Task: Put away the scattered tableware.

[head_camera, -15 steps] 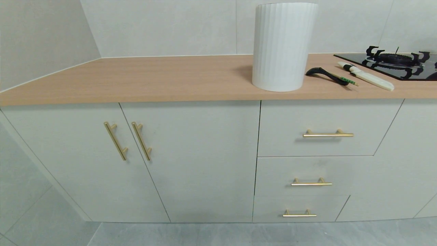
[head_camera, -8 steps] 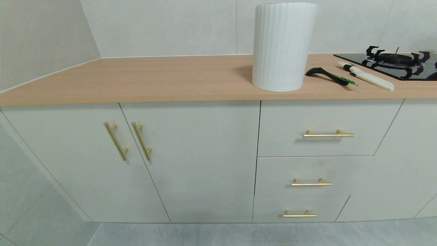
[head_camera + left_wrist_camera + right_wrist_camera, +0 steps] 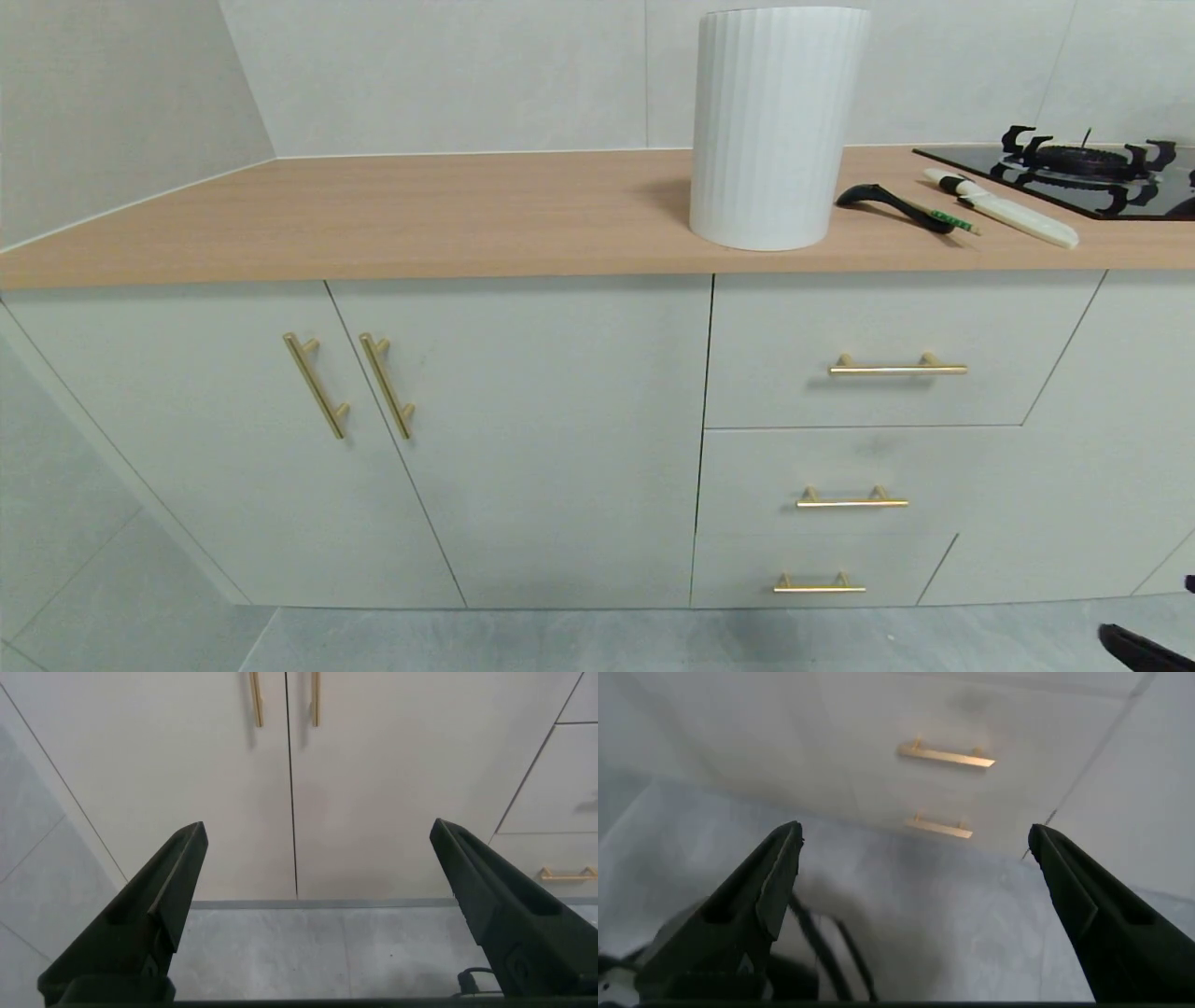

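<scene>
The white knife (image 3: pixel 1004 210), black curved-handled utensil (image 3: pixel 892 203) and thin green stick (image 3: pixel 952 220) are lying on the wooden countertop (image 3: pixel 420 215), right of the white ribbed cylinder (image 3: pixel 766 131), long axes running far-left to near-right; the left gripper (image 3: pixel 318 831) and right gripper (image 3: pixel 913 833) are hanging well below, jaws spread, empty; the right is probably nearer.

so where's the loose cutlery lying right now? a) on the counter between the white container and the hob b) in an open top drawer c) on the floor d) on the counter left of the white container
a: the black-handled tool and the white knife lie on the countertop, between the white ribbed container and the hob.
</scene>
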Robot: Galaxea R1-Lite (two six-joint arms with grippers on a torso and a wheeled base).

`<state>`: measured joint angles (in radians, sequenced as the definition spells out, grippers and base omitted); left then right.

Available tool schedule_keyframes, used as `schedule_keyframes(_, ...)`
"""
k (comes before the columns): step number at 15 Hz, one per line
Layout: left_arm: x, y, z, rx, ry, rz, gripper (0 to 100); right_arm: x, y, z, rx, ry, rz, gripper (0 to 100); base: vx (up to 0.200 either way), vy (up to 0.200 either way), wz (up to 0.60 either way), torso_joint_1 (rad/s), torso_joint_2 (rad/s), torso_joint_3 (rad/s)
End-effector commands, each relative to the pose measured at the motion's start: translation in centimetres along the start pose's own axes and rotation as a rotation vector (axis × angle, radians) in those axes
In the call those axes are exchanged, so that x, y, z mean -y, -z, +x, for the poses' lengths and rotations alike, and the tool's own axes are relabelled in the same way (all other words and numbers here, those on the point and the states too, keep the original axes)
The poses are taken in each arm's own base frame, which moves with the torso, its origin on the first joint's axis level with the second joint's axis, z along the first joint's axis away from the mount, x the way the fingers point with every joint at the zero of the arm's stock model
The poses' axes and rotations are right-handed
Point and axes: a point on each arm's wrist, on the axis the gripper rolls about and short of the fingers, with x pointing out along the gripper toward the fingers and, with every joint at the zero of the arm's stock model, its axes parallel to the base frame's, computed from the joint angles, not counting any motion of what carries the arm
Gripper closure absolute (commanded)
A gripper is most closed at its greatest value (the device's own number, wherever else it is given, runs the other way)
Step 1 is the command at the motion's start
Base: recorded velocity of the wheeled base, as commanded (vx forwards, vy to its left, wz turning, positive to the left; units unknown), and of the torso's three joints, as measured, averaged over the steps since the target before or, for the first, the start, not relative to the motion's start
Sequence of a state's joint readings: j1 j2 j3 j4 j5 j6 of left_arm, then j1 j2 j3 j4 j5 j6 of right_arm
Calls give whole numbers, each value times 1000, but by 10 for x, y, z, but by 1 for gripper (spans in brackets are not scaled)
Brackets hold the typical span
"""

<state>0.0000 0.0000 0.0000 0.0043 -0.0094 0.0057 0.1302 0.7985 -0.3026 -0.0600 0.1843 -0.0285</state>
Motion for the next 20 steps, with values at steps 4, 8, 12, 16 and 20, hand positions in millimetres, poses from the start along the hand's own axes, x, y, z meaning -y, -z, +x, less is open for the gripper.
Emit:
schedule_keyframes(4,0,0,0,0,0,0,0,5,-30,153,-356,-99,0,0,0,0,0,0,0,0)
schedule_keyframes(8,0,0,0,0,0,0,0,13,-9,217,-384,-25,-9,0,0,0,0,0,0,0)
schedule_keyframes(12,0,0,0,0,0,0,0,11,27,268,-352,81,-17,0,0,0,0,0,0,0)
schedule_keyframes(16,0,0,0,0,0,0,0,16,32,286,-255,156,48,0,0,0,0,0,0,0)
schedule_keyframes(20,0,0,0,0,0,0,0,22,35,299,-157,246,48,0,0,0,0,0,0,0)
